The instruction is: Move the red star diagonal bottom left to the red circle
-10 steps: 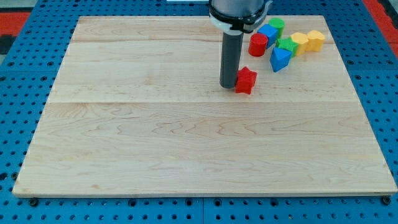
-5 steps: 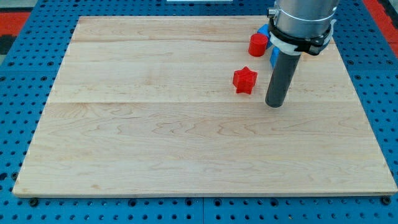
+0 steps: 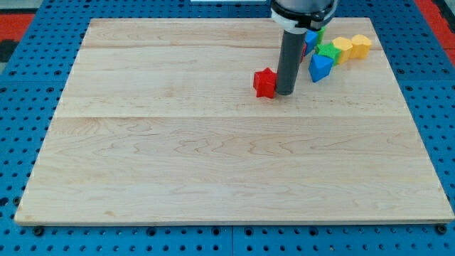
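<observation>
My tip: my tip (image 3: 286, 92) sits on the board, touching the right side of the red star (image 3: 265, 82); it is a plain rod, so nothing opens or shuts.
Red star: in the board's upper middle, at the left of my tip.
Red circle: mostly hidden behind the rod, only a red sliver (image 3: 305, 50) shows.
Open room: the wooden board (image 3: 178, 163) lies bare to the view's left and bottom of the star; the block cluster crowds the top right corner.
Count: 1 red star, 1 red sliver, 2 blue blocks (image 3: 320, 67) (image 3: 311, 38), 2 green blocks (image 3: 328, 51) (image 3: 319, 31), 2 yellow blocks (image 3: 343, 48) (image 3: 360, 45).
</observation>
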